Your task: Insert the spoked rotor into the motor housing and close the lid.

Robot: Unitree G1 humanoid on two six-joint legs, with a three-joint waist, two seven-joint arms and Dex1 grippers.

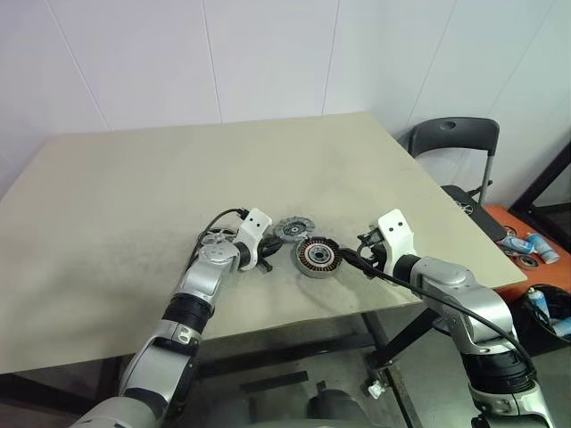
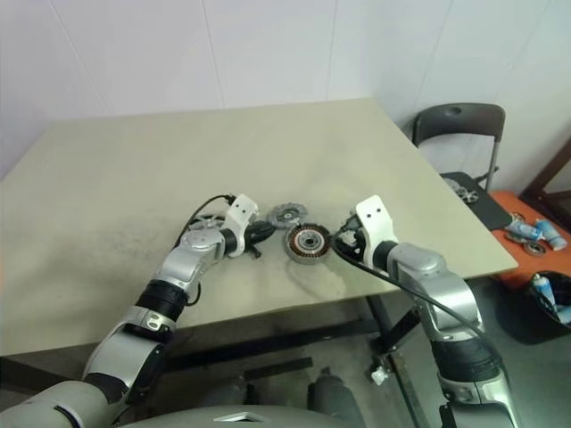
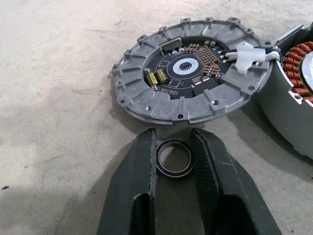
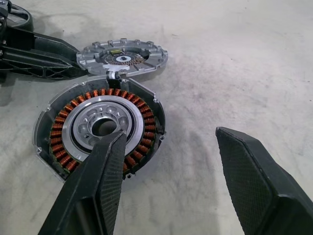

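Left gripper (image 3: pixel 173 147) fingers, bottom centre of its wrist view, are nearly closed around a small loose metal ring (image 3: pixel 175 157) just below the lid (image 3: pixel 146 88); whether they clamp it we can't tell. Right gripper (image 4: pixel 168 161) hangs half open, empty, by the motor housing (image 1: pixel 316 257) at frame centre, whose bore is empty. We're pre-insertion: next we need the spoked rotor (image 1: pixel 217 239), centre-left behind the left wrist.

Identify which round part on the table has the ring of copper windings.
The motor housing, the big disc nearest the right hand. The lid beside it shows a circuit board; the small ring is plain metal.
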